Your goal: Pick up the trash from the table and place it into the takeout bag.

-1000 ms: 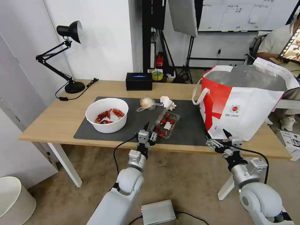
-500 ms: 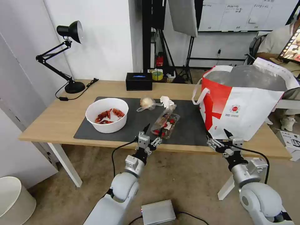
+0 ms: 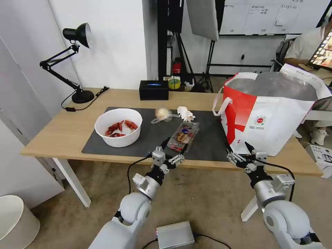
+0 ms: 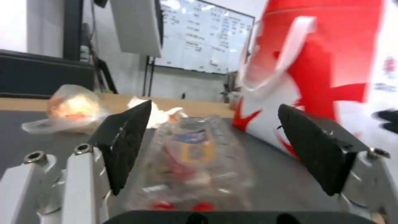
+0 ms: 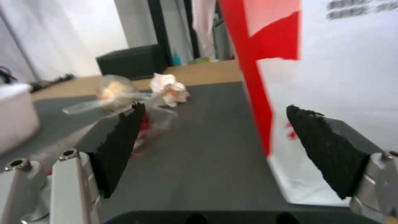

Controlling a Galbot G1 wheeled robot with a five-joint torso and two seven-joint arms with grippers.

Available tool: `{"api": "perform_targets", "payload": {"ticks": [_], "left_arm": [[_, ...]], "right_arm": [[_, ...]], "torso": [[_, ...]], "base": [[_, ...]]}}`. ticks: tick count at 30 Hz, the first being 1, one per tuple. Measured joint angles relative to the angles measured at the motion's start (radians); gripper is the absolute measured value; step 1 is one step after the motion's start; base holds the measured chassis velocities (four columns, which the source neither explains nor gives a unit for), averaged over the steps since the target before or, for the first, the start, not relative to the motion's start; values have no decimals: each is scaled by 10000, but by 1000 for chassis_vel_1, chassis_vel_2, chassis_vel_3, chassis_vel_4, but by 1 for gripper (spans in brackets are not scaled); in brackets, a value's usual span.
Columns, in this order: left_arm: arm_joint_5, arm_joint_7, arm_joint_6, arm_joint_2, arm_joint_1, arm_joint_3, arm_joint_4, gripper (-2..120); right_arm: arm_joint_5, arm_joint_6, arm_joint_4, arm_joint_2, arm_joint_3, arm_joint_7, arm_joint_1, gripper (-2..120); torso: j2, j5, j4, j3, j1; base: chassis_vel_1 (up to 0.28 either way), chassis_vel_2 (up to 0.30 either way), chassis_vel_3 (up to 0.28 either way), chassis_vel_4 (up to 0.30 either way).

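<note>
**Clamshell tray sits between spread jaws, not yet gripped**

The main risk is a crushed or slipping grasp. The clear plastic clamshell tray with red bits [image 3: 182,137] is thin and glossy, so a squeeze on its flexing walls could buckle it, pop the lid and spill scraps onto the dark grey mat [image 3: 145,138]. Closing too near its close end could also tip it.

The left gripper [image 3: 169,151] is spread wide at the near edge of the light-wood surface [image 3: 65,129]. The tray lies directly ahead of it, its near end between the two jaws; whether either pad touches it is hard to tell from the wrist view.

The right gripper [image 3: 240,152] waits released, just in front of the large white takeout bag with red side panel [image 3: 273,114].
</note>
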Motion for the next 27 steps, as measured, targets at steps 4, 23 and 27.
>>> {"api": "perform_targets", "payload": {"ticks": [4, 23, 27], "left_arm": [[-137, -383, 303, 106, -613, 298, 427, 81], [743, -195, 441, 443, -1292, 679, 1275, 11], [861, -68, 465, 484, -1310, 708, 1335, 0]], "right_arm": [[1078, -242, -102, 39, -187, 212, 287, 86], [4728, -887, -710, 283, -1414, 1306, 1702, 80], [5423, -1012, -888, 353, -1625, 1575, 2018, 81]], "torso": [[0, -1, -4, 0, 0], [0, -1, -2, 1, 1], [0, -1, -1, 1, 1]], "base": [[0, 0, 0, 0], [0, 0, 0, 0], [0, 0, 0, 0]]}}
